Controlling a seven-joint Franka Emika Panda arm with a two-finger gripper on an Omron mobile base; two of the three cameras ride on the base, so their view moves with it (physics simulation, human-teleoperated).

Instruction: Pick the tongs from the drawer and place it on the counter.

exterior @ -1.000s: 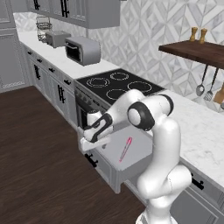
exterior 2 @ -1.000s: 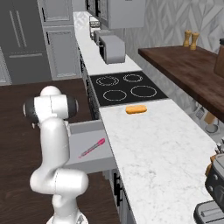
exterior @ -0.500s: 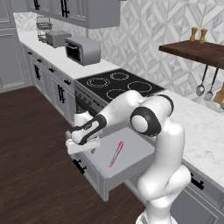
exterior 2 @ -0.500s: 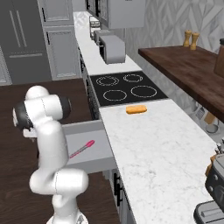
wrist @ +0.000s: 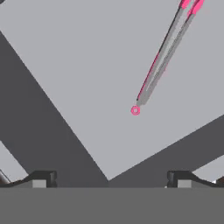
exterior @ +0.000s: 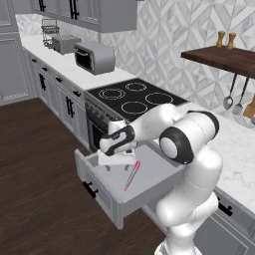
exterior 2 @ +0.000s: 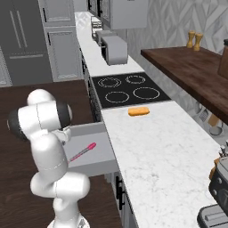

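My gripper (wrist: 109,177) has its two fingers (wrist: 41,178) spread wide apart, and there is nothing between them. In the hand view I look down past the tips at the flat grey floor of the drawer (wrist: 78,70). The tongs (wrist: 164,54) lie there, up and to the right of my fingertips, not touching them. They are thin and pink, with the two arms lying close together, and a small pink ring sits at the end nearest my fingers.

From the left base view, my gripper (exterior: 110,160) hangs just over the drawer (exterior: 107,191), which is pulled out. The tongs (exterior: 132,175) lie flat inside it, just beside my gripper on the side away from the drawer's black handle (exterior: 90,189).

From the right base view, the tongs (exterior 2: 83,152) lie slanted on the drawer floor (exterior 2: 95,151). The counter (exterior 2: 160,156) is the white marble top right next to the drawer and above it. An orange-brown bun (exterior 2: 138,111) lies on the counter, close to the black cooktop (exterior 2: 127,89), which is behind the drawer.
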